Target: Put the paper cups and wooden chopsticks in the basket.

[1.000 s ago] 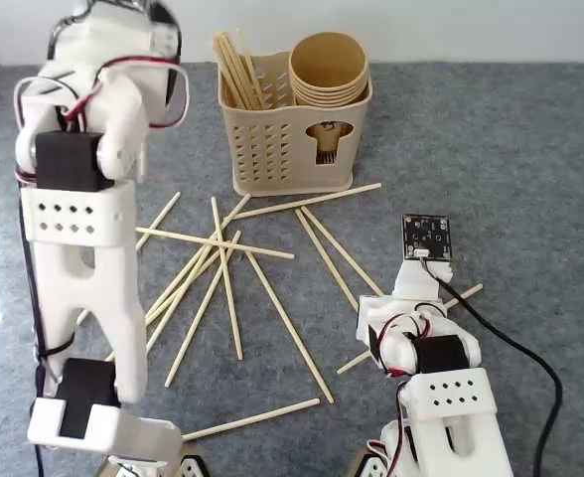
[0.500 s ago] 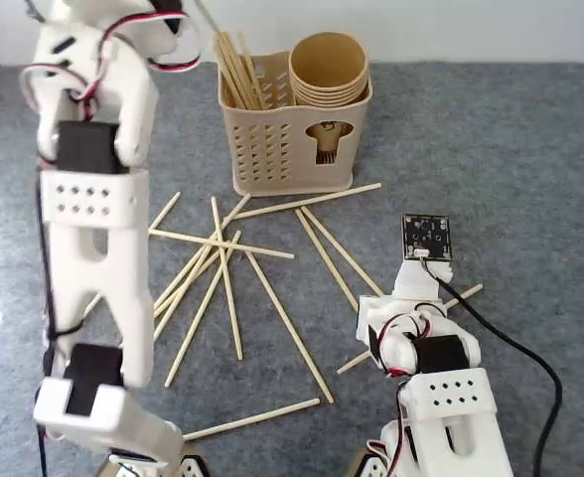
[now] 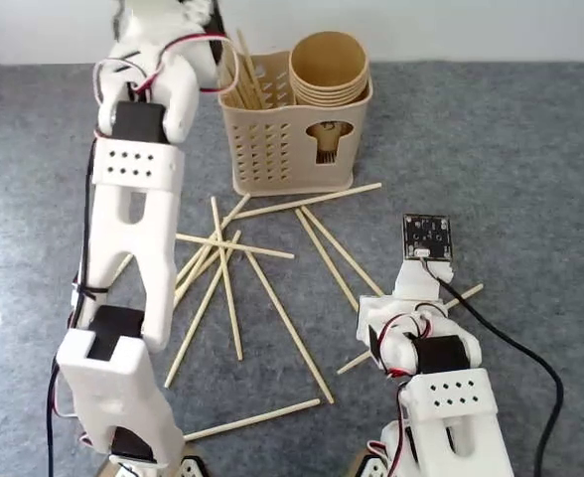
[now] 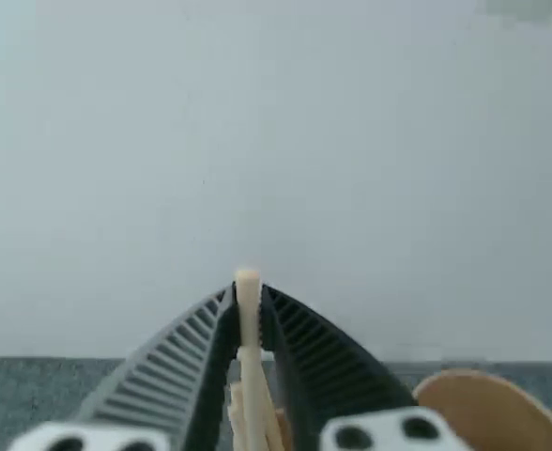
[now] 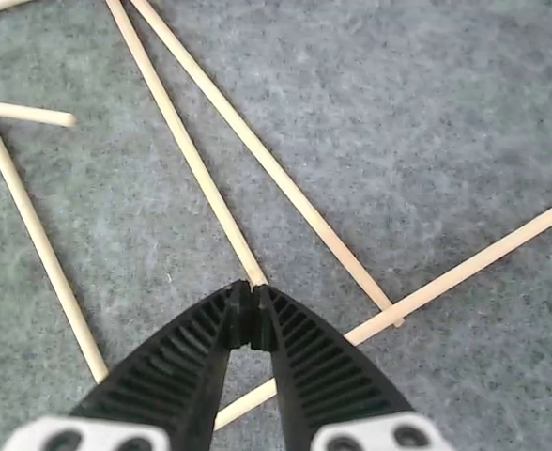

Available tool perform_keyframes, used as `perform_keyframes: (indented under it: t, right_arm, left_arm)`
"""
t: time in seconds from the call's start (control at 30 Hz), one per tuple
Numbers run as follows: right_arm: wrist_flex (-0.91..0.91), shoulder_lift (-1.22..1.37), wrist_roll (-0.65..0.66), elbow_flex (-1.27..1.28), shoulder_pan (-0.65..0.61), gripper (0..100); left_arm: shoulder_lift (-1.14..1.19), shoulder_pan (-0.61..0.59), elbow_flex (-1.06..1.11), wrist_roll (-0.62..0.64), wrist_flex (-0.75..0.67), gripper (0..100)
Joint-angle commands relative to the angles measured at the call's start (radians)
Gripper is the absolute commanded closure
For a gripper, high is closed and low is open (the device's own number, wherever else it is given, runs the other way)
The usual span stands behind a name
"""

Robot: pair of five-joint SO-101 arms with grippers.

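Note:
A beige slotted basket (image 3: pixel 272 149) stands at the back of the grey carpet. It holds a stack of paper cups (image 3: pixel 329 62) and a bundle of wooden chopsticks (image 3: pixel 234 78). My left gripper (image 4: pixel 248 303) is raised at the basket's back left corner, shut on one chopstick (image 4: pixel 248 284) that stands upright over the bundle. A cup rim (image 4: pixel 487 406) lies beside it. Several loose chopsticks (image 3: pixel 227 273) are scattered in front of the basket. My right gripper (image 5: pixel 251 318) hovers low over the carpet, shut and holding nothing, its tips at the end of a loose chopstick (image 5: pixel 187 155).
The right arm (image 3: pixel 431 368) rests at the front right, with a black cable (image 3: pixel 511 343) trailing toward the front edge. One chopstick (image 3: pixel 252 419) lies apart near the front. A pale wall rises behind the basket.
The left arm has swung right, from the far left to the basket's back left corner, carrying the chopstick. The right arm has stayed still.

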Motion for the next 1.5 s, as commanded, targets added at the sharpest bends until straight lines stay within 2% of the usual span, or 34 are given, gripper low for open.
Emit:
perform_keyframes:
  t: [0.0,0.27,0.5,0.73,0.87,1.03,1.17,1.47]
  right_arm:
    - [-0.019,-0.007,0.009,-0.006,-0.004,99.1]
    - [-0.019,-0.007,0.008,-0.006,-0.004,99.1]
    - [-0.019,-0.007,0.008,-0.006,-0.004,99.1]
    - [-0.018,-0.007,0.008,-0.006,-0.004,99.1]
    - [-0.016,-0.007,0.009,-0.006,-0.004,99.1]
    - [-0.016,-0.007,0.009,-0.006,-0.004,99.1]
    - [-0.018,-0.007,0.009,-0.005,-0.004,99.1]
    - [-0.073,-0.015,0.009,0.035,-0.005,99.1]
  left_arm:
    - [-0.029,0.008,-0.101,-0.017,0.101,82]
    - [-0.075,-0.002,-0.291,-0.100,0.391,80]
    - [-0.069,-0.080,-0.412,-0.186,0.683,80]
    - [-0.061,-0.144,-0.398,-0.365,0.950,80]
    - [-0.021,-0.149,-0.308,-0.559,1.053,80]
    - [0.075,-0.192,-0.150,-0.760,1.028,79]
    - [0.173,-0.236,-0.104,-0.936,0.980,79]
    - [0.353,-0.293,-0.101,-1.146,0.881,80]
